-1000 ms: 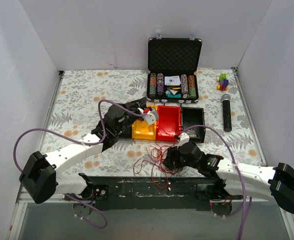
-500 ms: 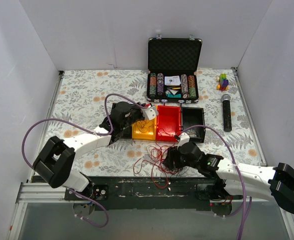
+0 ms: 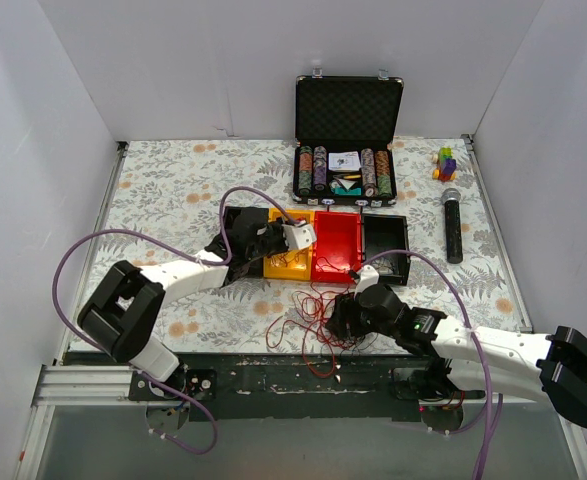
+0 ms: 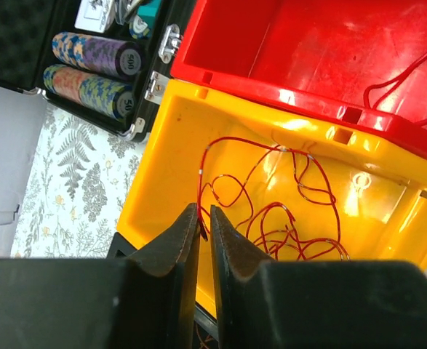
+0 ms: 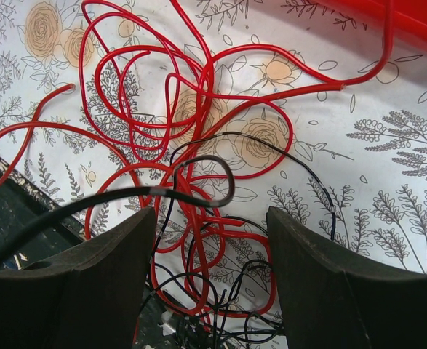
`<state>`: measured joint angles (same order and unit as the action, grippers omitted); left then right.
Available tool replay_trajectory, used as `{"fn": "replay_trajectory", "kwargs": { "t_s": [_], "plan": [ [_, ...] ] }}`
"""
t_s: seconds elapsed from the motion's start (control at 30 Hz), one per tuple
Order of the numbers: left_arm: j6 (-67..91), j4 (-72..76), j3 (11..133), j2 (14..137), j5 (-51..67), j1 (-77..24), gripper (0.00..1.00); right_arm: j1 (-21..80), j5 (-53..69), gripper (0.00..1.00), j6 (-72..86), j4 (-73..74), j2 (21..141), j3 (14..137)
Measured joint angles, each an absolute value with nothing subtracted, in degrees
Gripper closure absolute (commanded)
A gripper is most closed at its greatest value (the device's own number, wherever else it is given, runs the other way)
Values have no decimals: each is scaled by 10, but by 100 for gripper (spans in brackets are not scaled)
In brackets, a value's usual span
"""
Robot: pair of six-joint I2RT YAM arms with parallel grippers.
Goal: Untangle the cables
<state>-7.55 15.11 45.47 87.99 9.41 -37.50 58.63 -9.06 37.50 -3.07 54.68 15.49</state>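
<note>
We see left gripper (image 4: 202, 214) jaws all but together, thin slit only. A red strand (image 4: 293, 240) coils inside yellow bin (image 4: 169, 145) and reaches the slit; we cannot tell if pinched. Red bin (image 4: 286, 43) touches yellow bin. Right gripper (image 5: 213, 276) jaws wide apart, low over cables (image 5: 197, 196), a loose red-and-black nest on floral cloth (image 3: 173, 190) near front edge. Further back: black bin (image 3: 385, 235), open chip case (image 3: 348, 110), microphone (image 3: 452, 225). White walls (image 3: 203, 70) on three sides.
</note>
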Motion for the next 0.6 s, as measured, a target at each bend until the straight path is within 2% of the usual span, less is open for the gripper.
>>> {"fn": "replay_trajectory", "kwargs": {
  "t_s": [0.07, 0.1, 0.17, 0.27, 0.6],
  "plan": [
    [-78, 140, 457, 882, 90, -375, 85, 586, -91, 29, 375, -29, 547, 156],
    [-79, 136, 458, 884, 87, -375, 80, 586, -91, 29, 375, -29, 547, 157],
    [-79, 131, 460, 886, 81, -375, 57, 586, -91, 29, 375, -29, 547, 157],
    [-80, 117, 469, 886, 76, -375, 45, 586, -91, 29, 375, -28, 544, 157],
    [-69, 64, 519, 861, 66, -375, 34, 586, -91, 29, 373, -13, 529, 170]
  ]
}}
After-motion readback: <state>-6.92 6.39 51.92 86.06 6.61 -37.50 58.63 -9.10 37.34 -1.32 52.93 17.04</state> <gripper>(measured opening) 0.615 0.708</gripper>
